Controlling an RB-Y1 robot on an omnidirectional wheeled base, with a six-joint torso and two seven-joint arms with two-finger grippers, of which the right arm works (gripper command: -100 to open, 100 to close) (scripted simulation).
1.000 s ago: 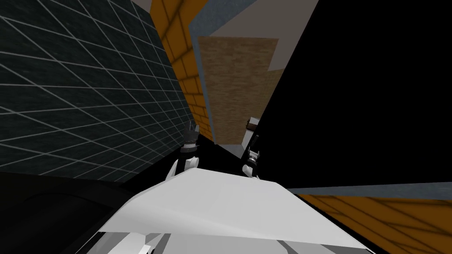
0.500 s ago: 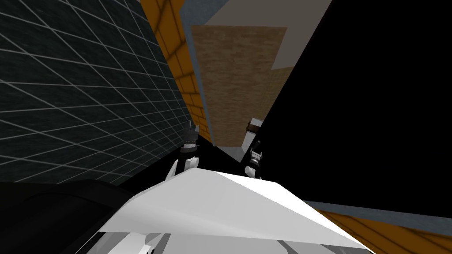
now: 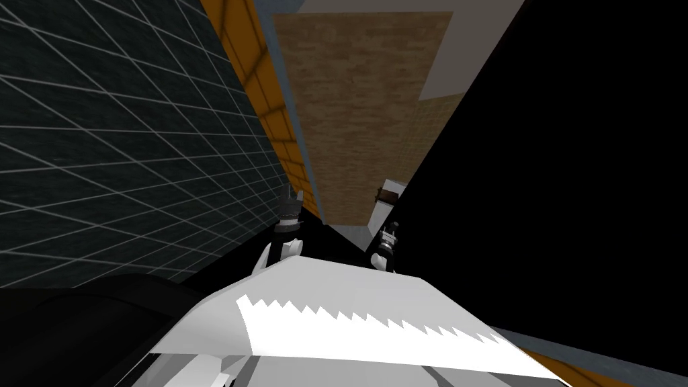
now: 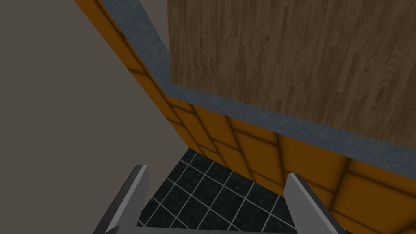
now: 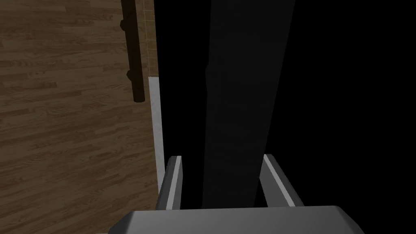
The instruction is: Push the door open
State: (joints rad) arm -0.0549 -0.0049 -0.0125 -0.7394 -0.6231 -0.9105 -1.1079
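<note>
R end effector (image 5: pixel 221 157) is at the door (image 5: pixel 235 101). In R wrist cam you see the door edge-on, as a dark slab running straight up from the middle of the end effector, w/ black area (image 5: pixel 345 101) on both sides. Can't tell if R is clamped on the slab or just around it.

Beside the black area's near edge there's a thin white strip (image 5: pixel 155 122). Past that, a dark bar (image 5: pixel 134 53) w/ two stubby mounts shows against the wood floor (image 5: pixel 69 122). Can't tell from here what the bar is fixed to.

Head cam: R arm sits low, centre-right, right at the edge of the big black mass on your right side. A small white piece w/ brown top (image 3: pixel 388 195) is just above it.

L end effector (image 4: pixel 216 171) has its blades wide apart, nothing between them. It's front-left of R, well apart from the door. It points down at dark tiles (image 4: pixel 211 191). Beyond those come an orange tile band (image 4: pixel 252 150), then a grey-blue strip (image 4: pixel 243 111) that turns a corner, then wood floor. A flat grey-brown surface (image 4: pixel 61 113) runs along one side of the L wrist cam; can't tell what it is.
</note>
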